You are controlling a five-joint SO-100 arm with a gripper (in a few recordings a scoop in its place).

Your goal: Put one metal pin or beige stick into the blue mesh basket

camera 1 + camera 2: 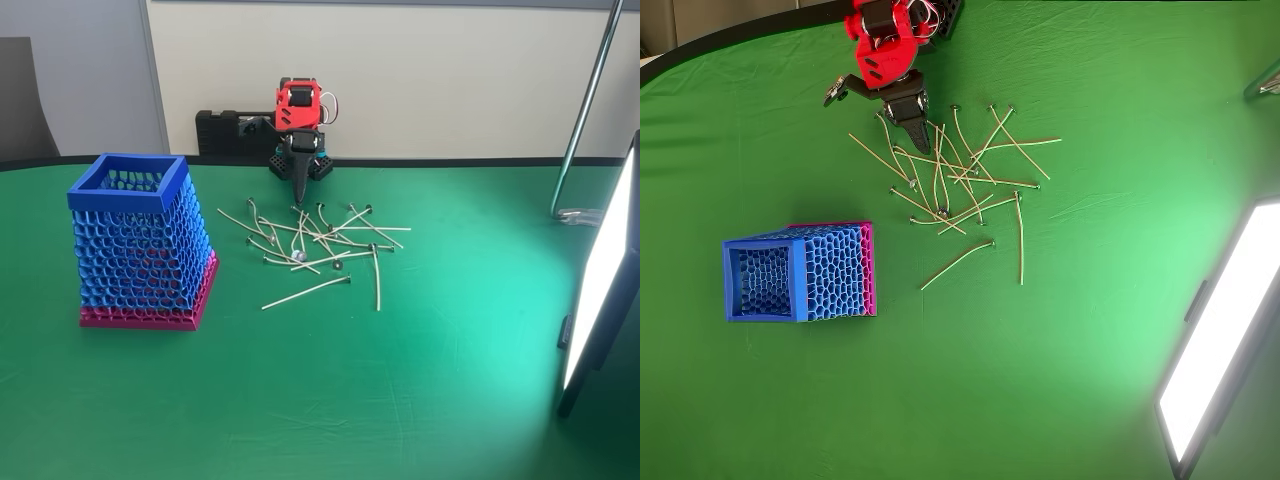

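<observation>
- The gripper [298,198] slants down at the far edge of the stick pile [320,245], tip close to the cloth, likely so it can take a single outlying stick instead of digging into the tangle.
- Its fingers look pressed together into one point, with nothing visibly pinched.
- The basket [800,272] stands upright, well apart from the pile, its square mouth open upward to receive a dropped stick.
- The green cloth [1060,340] makes the pale sticks easy to see.

Pincer [298,196] jaw gap indiscernible
</observation>
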